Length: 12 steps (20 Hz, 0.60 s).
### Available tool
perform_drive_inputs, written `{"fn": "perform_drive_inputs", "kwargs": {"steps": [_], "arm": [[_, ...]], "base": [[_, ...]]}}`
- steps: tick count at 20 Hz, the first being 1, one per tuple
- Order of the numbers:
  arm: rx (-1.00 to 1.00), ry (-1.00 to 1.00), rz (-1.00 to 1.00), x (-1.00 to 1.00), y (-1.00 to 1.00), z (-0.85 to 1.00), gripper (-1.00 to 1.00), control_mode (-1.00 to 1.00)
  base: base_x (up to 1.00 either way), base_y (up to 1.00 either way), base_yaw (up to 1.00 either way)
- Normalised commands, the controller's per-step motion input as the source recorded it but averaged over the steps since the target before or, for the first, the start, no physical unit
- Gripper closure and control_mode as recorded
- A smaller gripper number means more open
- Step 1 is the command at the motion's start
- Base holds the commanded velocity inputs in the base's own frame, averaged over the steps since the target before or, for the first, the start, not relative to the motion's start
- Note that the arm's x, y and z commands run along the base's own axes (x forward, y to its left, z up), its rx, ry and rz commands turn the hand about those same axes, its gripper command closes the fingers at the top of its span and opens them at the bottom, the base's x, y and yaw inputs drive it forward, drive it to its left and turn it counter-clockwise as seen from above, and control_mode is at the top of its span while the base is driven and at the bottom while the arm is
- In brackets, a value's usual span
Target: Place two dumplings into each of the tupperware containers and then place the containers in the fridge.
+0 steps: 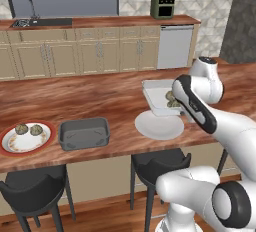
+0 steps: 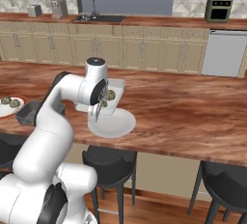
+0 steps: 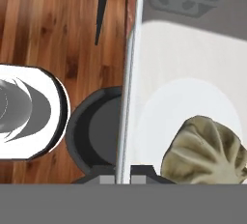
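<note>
The pale grey shallow rectangular tupperware container was lifted and tilted above the round white plate on the brown wooden desk, with the robot's fingers pressed together on its rim, and at least one greenish-tan lumpy dumpling lay inside it. Well to the left of the white plate, the dark grey rectangular tupperware container stood on the desk. Just to the left of it, a round red-rimmed plate carried two more dumplings.
</note>
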Motion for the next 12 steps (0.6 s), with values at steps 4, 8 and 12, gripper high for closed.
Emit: {"fn": "perform_drive_inputs", "kwargs": {"steps": [4, 8, 12], "arm": [[0.00, 0.00, 0.00, -0.23, 0.00, 0.12, 1.00, -1.00], [0.00, 0.00, 0.00, -0.20, 0.00, 0.14, 1.00, -1.00], [0.00, -0.01, 0.00, -0.18, 0.00, 0.07, 1.00, 1.00]], "base": [[0.00, 0.00, 0.00], [0.00, 0.00, 0.00], [-0.11, 0.00, 0.00]]}}
